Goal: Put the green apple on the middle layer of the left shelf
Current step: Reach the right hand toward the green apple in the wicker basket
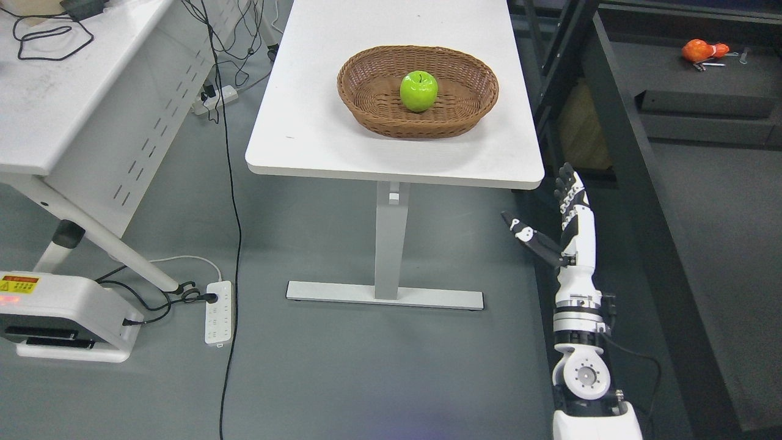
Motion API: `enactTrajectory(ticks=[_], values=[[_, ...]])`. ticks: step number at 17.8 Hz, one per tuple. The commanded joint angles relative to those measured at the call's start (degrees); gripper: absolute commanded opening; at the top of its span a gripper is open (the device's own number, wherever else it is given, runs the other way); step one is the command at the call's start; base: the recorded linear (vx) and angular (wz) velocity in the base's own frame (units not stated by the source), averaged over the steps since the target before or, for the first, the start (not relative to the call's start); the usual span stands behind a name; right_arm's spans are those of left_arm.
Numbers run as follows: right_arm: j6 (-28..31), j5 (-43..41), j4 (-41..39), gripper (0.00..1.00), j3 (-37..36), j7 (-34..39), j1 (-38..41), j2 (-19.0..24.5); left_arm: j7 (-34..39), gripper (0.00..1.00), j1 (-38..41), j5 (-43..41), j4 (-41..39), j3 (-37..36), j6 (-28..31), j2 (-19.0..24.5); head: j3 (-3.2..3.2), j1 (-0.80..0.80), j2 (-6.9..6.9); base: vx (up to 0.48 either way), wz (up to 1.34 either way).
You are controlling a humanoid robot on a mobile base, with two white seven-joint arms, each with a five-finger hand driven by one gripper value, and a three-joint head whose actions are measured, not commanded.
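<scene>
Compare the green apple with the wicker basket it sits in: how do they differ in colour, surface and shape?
Colour: the green apple is bright green, the wicker basket brown.
Surface: the apple is smooth and glossy, the basket woven and matt.
Shape: the apple is a compact round body, the basket a wide, shallow, open oval.
Role: the basket holds, the apple is held, near its middle.
Shared: both rest on the white table, untouched by the robot hand.

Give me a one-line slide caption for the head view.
Green apple sits in a wicker basket on the white table; right hand open below the table's corner.
</scene>
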Motion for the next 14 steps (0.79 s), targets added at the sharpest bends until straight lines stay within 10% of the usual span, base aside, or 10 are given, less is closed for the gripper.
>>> enactTrajectory(ticks=[1, 6, 10, 14], values=[[-0.03, -1.28, 0.30, 1.00, -0.22, 0.07, -0.25, -1.00, -0.02, 1.00, 0.00, 0.00, -0.01, 0.00, 0.00, 1.00, 0.00, 0.00, 0.00, 0.000, 0.00], [3.57, 3.17, 0.83, 1.00, 0.75, -0.81, -1.38, -1.00, -0.02, 1.00, 0.00, 0.00, -0.01, 0.00, 0.00, 1.00, 0.00, 0.00, 0.00, 0.000, 0.00], [5.06, 48.81, 0.48, 1.00, 1.37, -8.09, -4.46, -1.76, -0.02, 1.00, 0.00, 0.00, -0.01, 0.00, 0.00, 1.00, 0.00, 0.00, 0.00, 0.000, 0.00], [4.98, 50.31, -2.85, 1.00, 1.37, -5.66, -4.64, -3.25, -0.02, 1.00, 0.00, 0.00, -0.01, 0.00, 0.00, 1.00, 0.00, 0.00, 0.00, 0.000, 0.00]])
